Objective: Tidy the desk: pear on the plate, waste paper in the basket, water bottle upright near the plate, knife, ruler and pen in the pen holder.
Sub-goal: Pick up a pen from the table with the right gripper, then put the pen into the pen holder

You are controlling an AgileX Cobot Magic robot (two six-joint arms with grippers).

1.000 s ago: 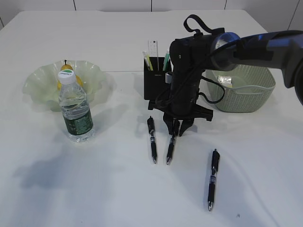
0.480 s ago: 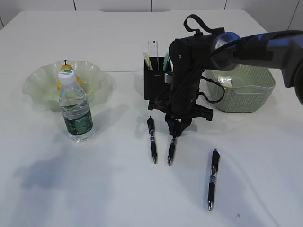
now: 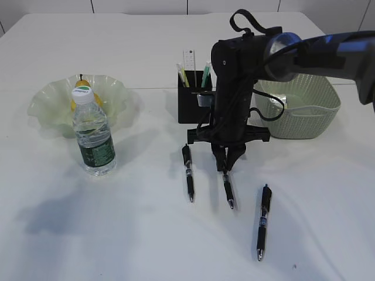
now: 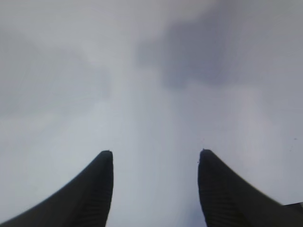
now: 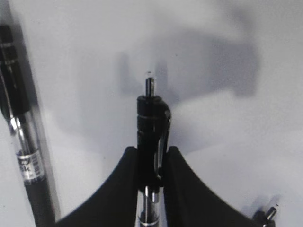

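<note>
Right gripper (image 3: 227, 157) points down at the desk (image 3: 146, 234), its curved black fingers (image 5: 120, 184) pinched tight on the clip end of a black pen (image 5: 150, 142). That pen hangs from the jaws w/ its tip low by the tabletop; can't tell if the tip touches. In the wrist view the click button sticks out past the fingers, shiny clip along the barrel.

Left gripper (image 4: 155, 189) isn't seen from the room cam; its own cam shows two dark ribbed tips spread well apart, nothing betw. them, only blurry white surface.

Two more pens lie flat: one (image 3: 187, 172) just left of the held pen, another (image 3: 262, 222) off to the right, both black w/ clear mid sections.

Matte black square pen holder (image 3: 190, 102) stands behind the arm, clear ruler (image 3: 188, 65) upright in it. Sage green perforated basket (image 3: 304, 111) to the right. Ruffled pale green translucent plate (image 3: 50, 102) at left w/ yellow pear (image 3: 82, 85) in it; clear water bottle (image 3: 92, 132), white cap, dark label, upright just in front of it.
</note>
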